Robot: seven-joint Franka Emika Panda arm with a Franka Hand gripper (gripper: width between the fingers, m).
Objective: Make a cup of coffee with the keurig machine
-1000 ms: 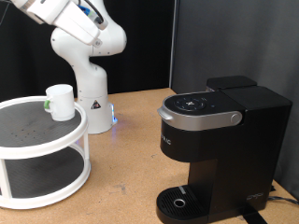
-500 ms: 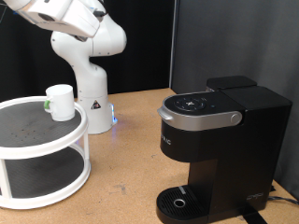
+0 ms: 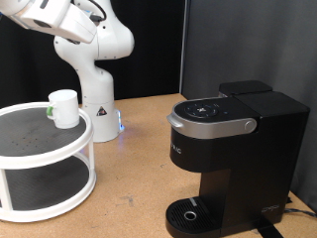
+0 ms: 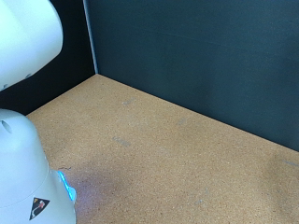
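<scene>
Up at the exterior view's top left, swings further away, jaws out of sight so grip unknowable, leaving cup (image 3: 63,107) untouched on white stand (image 3: 59,159), keurig machine (image 3: 233,159) shut.

A brown cork-textured bench top (image 3: 139,159) fills the scene, evenly lit. Behind its far edge hang dark, almost black panels (image 3: 228,45), meeting at a pale vertical seam (image 4: 91,37) near the bench's far corner, with no window showing
</scene>
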